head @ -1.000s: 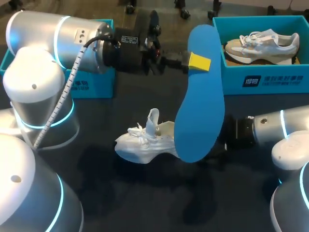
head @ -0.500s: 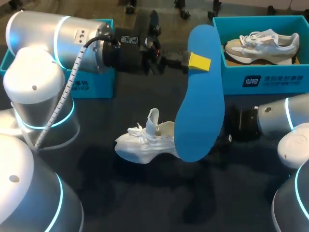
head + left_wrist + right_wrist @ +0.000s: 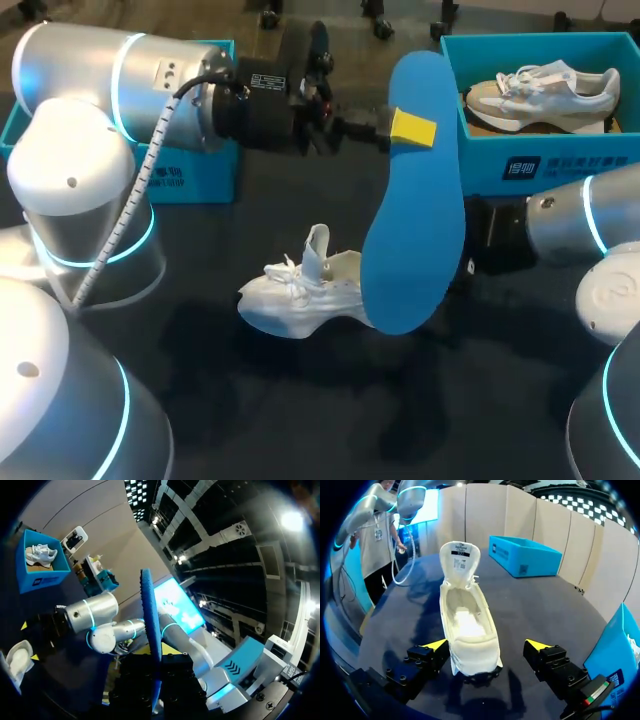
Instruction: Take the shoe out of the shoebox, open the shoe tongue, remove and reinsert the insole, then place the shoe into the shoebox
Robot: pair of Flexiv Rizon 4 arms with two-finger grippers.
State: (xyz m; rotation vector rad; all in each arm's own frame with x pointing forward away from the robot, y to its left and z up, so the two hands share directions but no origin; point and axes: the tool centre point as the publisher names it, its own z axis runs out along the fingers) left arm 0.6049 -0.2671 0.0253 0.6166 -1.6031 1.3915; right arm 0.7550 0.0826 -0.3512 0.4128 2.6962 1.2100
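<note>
My left gripper (image 3: 411, 128) holds a large blue insole (image 3: 415, 210) up in the air above the table, shut on its upper end. In the left wrist view the insole (image 3: 150, 615) stands edge-on between the dark fingers. The white shoe (image 3: 298, 291) lies on the dark table, its tongue pulled up. In the right wrist view the shoe (image 3: 467, 625) sits heel-first between the spread fingers of my right gripper (image 3: 486, 645), which is open and level with the heel. From the head camera that gripper is partly hidden behind the insole.
A blue shoebox (image 3: 560, 160) at the back right holds a second, beige-and-white shoe (image 3: 545, 92). Another blue box (image 3: 195, 175) stands at the back left behind my left arm; it also shows ahead of the shoe (image 3: 522, 555).
My right arm has shifted toward the far side of the table, closer to the right shoebox. The left arm, the insole and the shoe have not moved.
</note>
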